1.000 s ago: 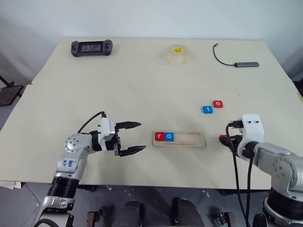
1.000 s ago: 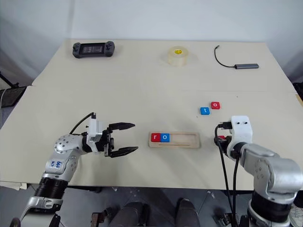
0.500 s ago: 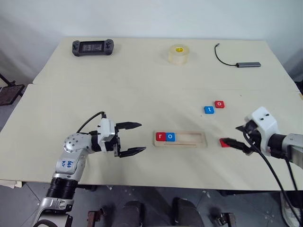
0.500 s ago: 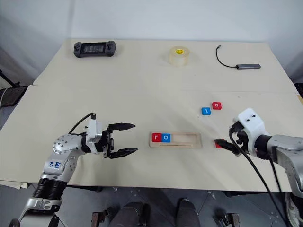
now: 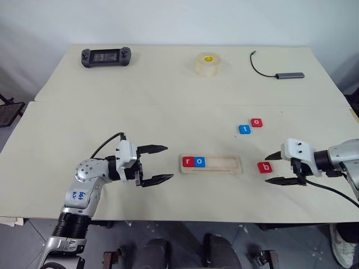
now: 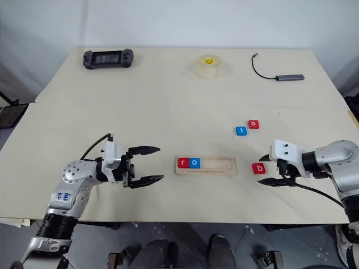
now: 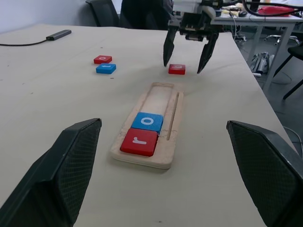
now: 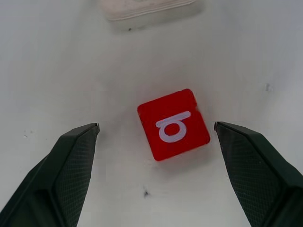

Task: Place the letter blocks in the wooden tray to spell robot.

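Letter blocks sit in three places on a cream tabletop (image 5: 168, 101): a red "r" (image 5: 188, 162) and a blue "o" (image 5: 200, 162) lie side by side at the left end of the wooden tray (image 5: 211, 164), a red "b" (image 5: 265, 166) rests on the table just right of the tray, and a blue "t" (image 5: 244, 129) and red "o" (image 5: 256, 122) touch at their corners farther back.

A second ago the right arm stood upright over the red block, hiding most of it; the right gripper (image 5: 274, 168) has since swung out to the right and now reaches down at a slant, its black fingers spread wide either side of the "b" without touching it, the block now fully readable. The left gripper (image 5: 158, 163) is unchanged, held wide apart and empty, pointing toward the tray's left end from well short of it.

Blue handwriting marks the left arm's forearm casing but cannot be read.

Along the table's far edge lie a black handheld game console (image 5: 107, 56), a roll of clear tape with a yellow core (image 5: 208, 64) and a grey USB hub on a black cable (image 5: 289, 74). A seam crosses the tabletop. A plain white wall stands behind; the left wrist view shows black office chairs (image 7: 109, 12) and another desk (image 7: 255, 19) beyond the table.
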Controlling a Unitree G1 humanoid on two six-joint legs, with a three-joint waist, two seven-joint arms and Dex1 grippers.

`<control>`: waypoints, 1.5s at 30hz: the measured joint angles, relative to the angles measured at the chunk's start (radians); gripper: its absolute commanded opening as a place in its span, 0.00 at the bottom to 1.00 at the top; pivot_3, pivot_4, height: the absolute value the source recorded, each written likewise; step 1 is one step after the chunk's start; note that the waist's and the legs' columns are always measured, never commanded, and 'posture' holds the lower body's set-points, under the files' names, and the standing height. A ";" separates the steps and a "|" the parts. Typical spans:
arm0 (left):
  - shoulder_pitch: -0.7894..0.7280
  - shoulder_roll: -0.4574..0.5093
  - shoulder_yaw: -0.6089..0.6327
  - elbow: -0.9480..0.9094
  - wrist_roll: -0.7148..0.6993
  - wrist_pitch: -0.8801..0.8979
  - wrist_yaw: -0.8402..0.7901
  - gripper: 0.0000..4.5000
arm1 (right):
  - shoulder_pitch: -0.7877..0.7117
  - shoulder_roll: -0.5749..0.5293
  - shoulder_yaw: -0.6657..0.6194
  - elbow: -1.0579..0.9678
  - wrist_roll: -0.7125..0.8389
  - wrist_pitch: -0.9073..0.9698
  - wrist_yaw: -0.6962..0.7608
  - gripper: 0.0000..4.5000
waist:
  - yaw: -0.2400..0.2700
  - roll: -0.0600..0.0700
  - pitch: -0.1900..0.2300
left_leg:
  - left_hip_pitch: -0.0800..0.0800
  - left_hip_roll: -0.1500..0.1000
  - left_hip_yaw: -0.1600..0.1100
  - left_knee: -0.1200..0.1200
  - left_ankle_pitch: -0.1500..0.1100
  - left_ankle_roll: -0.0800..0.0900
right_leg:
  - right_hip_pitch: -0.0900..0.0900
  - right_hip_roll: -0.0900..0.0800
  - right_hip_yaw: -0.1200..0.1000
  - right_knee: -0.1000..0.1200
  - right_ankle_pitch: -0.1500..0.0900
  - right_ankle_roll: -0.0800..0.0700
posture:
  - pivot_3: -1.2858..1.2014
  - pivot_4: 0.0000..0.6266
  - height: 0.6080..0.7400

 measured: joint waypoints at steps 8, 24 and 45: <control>0.013 0.000 0.000 -0.015 0.000 0.000 -0.001 1.00 | -0.036 0.030 0.007 0.033 -0.012 -0.012 0.017 0.55 | 0.000 0.000 0.000 | 0.000 0.000 0.000 0.000 0.000 -0.001 | 0.000 0.000 0.000 0.000 0.000 0.000 | 0.52 0.24 1.00; 0.052 -0.004 0.035 -0.056 -0.057 -0.014 -0.058 1.00 | -0.164 0.064 0.069 -0.180 0.015 0.164 0.100 0.33 | -0.004 0.001 0.000 | 0.000 0.002 0.000 0.000 -0.001 -0.002 | -0.001 0.001 0.000 0.000 0.000 0.000 | 0.52 0.24 1.00; 0.081 -0.005 0.032 -0.094 -0.044 0.009 0.012 1.00 | -0.292 0.303 0.239 -0.222 -0.100 0.339 -0.045 0.33 | -0.001 0.001 0.000 | -0.003 -0.001 -0.002 0.001 -0.001 -0.002 | -0.003 0.000 -0.002 0.001 0.000 -0.001 | 0.52 0.24 1.00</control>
